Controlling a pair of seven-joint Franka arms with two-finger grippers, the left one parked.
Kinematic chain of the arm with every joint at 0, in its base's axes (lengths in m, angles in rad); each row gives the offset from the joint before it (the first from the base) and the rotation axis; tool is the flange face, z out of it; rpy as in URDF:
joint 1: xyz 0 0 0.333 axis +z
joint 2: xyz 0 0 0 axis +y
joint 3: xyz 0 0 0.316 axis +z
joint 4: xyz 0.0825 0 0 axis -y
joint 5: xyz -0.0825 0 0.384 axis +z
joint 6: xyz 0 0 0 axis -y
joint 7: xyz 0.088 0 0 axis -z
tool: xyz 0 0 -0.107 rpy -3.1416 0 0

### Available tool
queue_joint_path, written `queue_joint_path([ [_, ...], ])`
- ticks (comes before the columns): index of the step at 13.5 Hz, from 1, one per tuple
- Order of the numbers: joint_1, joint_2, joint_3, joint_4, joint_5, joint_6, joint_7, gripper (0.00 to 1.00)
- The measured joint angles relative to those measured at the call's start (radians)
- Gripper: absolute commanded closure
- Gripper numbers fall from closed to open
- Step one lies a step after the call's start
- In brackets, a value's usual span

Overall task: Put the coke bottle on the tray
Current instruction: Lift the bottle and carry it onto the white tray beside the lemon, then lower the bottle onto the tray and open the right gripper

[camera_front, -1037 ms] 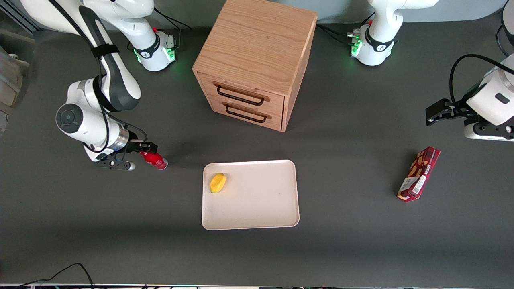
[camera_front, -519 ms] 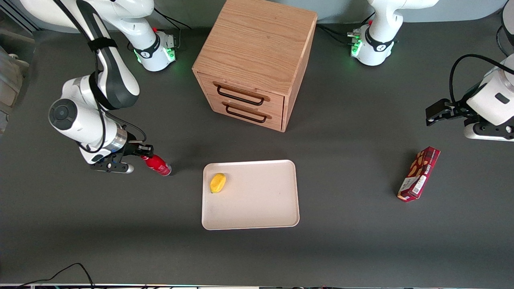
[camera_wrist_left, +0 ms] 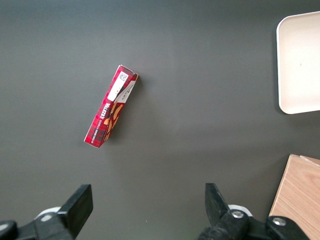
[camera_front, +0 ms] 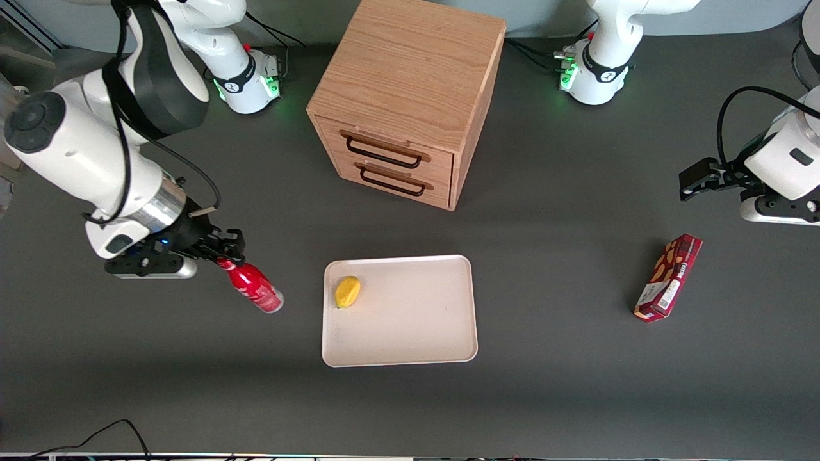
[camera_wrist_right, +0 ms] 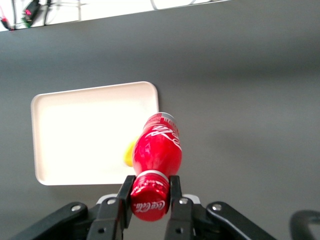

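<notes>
The coke bottle (camera_front: 254, 289) is a small glossy red bottle with white lettering. My gripper (camera_front: 225, 255) is shut on its red cap and holds it lifted off the table, tilted, beside the tray's edge toward the working arm's end. In the right wrist view the fingers (camera_wrist_right: 124, 197) clamp the cap, and the bottle (camera_wrist_right: 157, 150) hangs over the table with the tray (camera_wrist_right: 80, 130) behind it. The cream-beige tray (camera_front: 410, 320) lies flat in the middle of the table. A yellow object (camera_front: 347, 291) lies in it, partly hidden by the bottle in the wrist view.
A wooden two-drawer cabinet (camera_front: 410, 96) stands farther from the front camera than the tray. A dark red snack box (camera_front: 667, 276) lies toward the parked arm's end and also shows in the left wrist view (camera_wrist_left: 110, 111).
My gripper has risen with the coke bottle in it, lifting it off the table and carrying it slightly toward the tray and nearer the front camera. The bottle now hangs tilted.
</notes>
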State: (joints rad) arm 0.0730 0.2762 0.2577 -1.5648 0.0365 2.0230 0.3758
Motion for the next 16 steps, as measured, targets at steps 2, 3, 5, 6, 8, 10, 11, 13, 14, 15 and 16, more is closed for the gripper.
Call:
queue_joint_path([
  [2, 0.054, 0.130, -0.002, 0.094, -0.001, -0.002, 0.042, 1.00],
  [3, 0.079, 0.199, -0.006, 0.144, -0.002, -0.011, 0.061, 1.00],
  [5, 0.130, 0.333, -0.032, 0.264, -0.004, -0.038, 0.087, 1.00],
  [6, 0.157, 0.386, -0.061, 0.317, -0.004, -0.043, 0.089, 1.00],
  [8, 0.214, 0.454, -0.132, 0.390, -0.004, -0.047, 0.089, 1.00],
  [10, 0.261, 0.492, -0.188, 0.435, -0.004, -0.048, 0.090, 1.00],
  [11, 0.271, 0.506, -0.198, 0.451, -0.004, -0.047, 0.090, 1.00],
  [13, 0.276, 0.526, -0.202, 0.468, -0.004, -0.043, 0.091, 1.00],
  [14, 0.276, 0.533, -0.203, 0.471, -0.004, -0.041, 0.091, 1.00],
  [15, 0.275, 0.539, -0.205, 0.475, -0.004, -0.040, 0.091, 1.00],
  [16, 0.275, 0.545, -0.206, 0.479, -0.004, -0.039, 0.092, 1.00],
])
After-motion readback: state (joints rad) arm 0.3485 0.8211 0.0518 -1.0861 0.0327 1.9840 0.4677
